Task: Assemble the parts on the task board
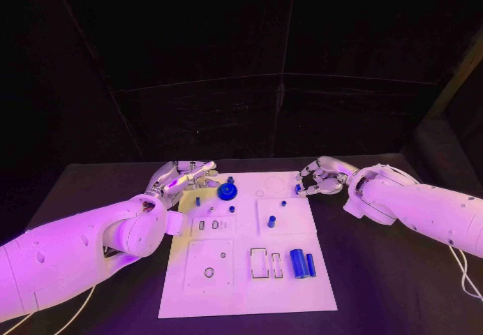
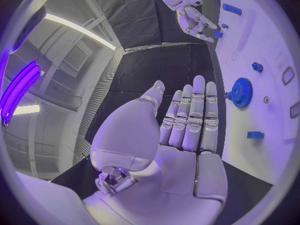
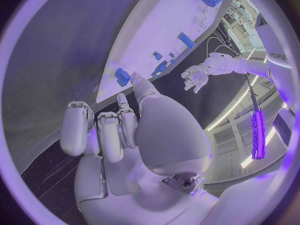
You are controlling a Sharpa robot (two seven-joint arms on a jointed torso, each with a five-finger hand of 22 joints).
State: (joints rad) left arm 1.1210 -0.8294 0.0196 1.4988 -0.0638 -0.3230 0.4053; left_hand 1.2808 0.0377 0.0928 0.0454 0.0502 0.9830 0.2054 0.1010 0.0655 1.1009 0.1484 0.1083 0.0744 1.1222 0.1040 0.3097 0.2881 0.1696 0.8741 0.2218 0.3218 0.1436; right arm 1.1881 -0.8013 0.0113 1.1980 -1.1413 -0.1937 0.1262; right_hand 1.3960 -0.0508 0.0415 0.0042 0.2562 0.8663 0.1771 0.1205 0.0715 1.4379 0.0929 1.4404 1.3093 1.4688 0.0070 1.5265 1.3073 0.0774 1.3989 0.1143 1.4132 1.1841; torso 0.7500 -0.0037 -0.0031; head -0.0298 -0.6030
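Fingers [image 2: 194, 110] of left hand [image 2: 169, 135] extended, apart, empty, just beside blue gear [image 1: 227, 191] on task board [image 1: 302, 293]. Right hand [image 1: 322, 178] reaches for small blue part [image 1: 299, 187] at board's far right edge. Advice: lower part squarely over its seat, release only once seated.

White board with blue parts spread over it

We see the task board [image 1: 246, 286] lying flat on the table, long side running away from us. A blue gear [image 1: 227, 191] sits near its far left corner, small blue pegs [image 1: 271, 221] stand mid-board, and two blue cylinders [image 1: 303, 264] lie side by side at the near right, beside rectangular slots [image 1: 266, 263].
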